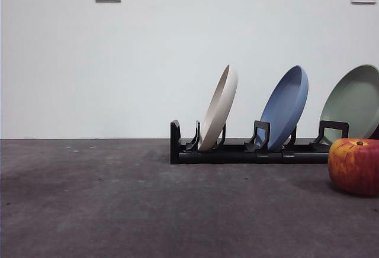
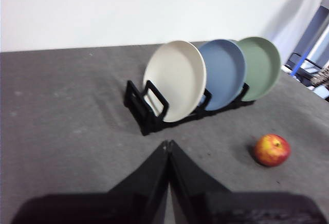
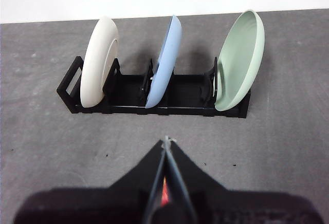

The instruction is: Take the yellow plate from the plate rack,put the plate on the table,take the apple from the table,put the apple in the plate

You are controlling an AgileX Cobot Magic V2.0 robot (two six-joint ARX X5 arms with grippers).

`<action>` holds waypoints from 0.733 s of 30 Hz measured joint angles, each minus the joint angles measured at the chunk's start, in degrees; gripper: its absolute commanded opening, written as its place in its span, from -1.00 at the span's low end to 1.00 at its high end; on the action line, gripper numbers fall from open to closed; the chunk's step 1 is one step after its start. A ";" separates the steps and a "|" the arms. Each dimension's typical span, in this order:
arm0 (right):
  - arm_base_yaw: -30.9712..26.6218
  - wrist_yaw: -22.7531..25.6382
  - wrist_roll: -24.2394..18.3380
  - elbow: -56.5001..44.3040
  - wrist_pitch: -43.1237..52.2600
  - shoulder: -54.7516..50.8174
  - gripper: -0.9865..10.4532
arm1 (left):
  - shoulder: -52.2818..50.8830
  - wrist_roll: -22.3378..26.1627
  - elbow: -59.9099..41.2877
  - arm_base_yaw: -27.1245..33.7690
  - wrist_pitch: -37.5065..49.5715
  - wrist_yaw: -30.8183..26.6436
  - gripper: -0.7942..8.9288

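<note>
The cream plate (image 1: 219,107) leans in the rack's (image 1: 237,150) end slot, prongs propping it; the apple (image 1: 354,166) sits on the table (image 1: 118,199) just before the rack's other end. Both grippers, left (image 2: 168,144) and right (image 3: 165,141), hang clenched, empty.

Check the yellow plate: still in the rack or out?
In. The yellow plate stands on edge, leaning, in the end slot of the rack, with neither gripper touching it.

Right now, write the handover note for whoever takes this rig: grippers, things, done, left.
Left gripper: shut, empty, hovering short of the rack.
Right gripper: shut, empty, facing the rack.
Matte cream round yellow plate: leaning in the end slot of the low black plate rack, beside the blue plate and the pale green plate.
Red-yellow apple: on the dark grey table.
Done: nothing.
Left: every step.
</note>
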 measured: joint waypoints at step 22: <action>0.00 -1.95 -0.24 0.00 -1.84 0.22 0.28 | 3.43 -0.02 2.36 -0.07 -0.22 6.86 0.40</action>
